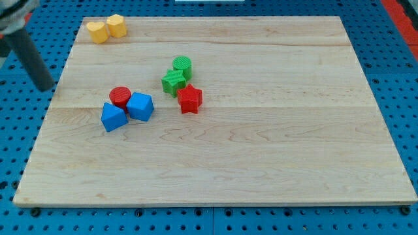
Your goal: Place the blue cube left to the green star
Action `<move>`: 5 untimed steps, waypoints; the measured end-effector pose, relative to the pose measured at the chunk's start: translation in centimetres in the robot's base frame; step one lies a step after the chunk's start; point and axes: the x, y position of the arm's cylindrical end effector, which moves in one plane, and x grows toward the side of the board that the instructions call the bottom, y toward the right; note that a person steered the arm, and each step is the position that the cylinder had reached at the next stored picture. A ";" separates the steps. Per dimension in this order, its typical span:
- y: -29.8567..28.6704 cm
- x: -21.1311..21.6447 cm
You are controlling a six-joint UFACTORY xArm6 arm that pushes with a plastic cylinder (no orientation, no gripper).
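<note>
The green star (174, 81) lies near the board's middle, with a green cylinder (182, 65) touching it above and a red star (190, 98) touching it at the lower right. Two angular blue blocks lie to its lower left. One is a cube-like blue block (113, 117). The other blue block (140, 106) touches it on the left and looks triangular. A red cylinder (120, 96) touches both from above. My tip (46, 87) is off the board's left edge, well left of the blue blocks and touching nothing.
A yellow heart (98, 32) and a yellow hexagonal block (116, 25) sit together at the top left corner of the wooden board (261, 163). Blue pegboard surrounds the board.
</note>
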 end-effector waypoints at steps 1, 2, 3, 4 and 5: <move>2.6 4.5; 9.0 6.2; 13.9 4.7; 18.9 4.2; 19.8 3.1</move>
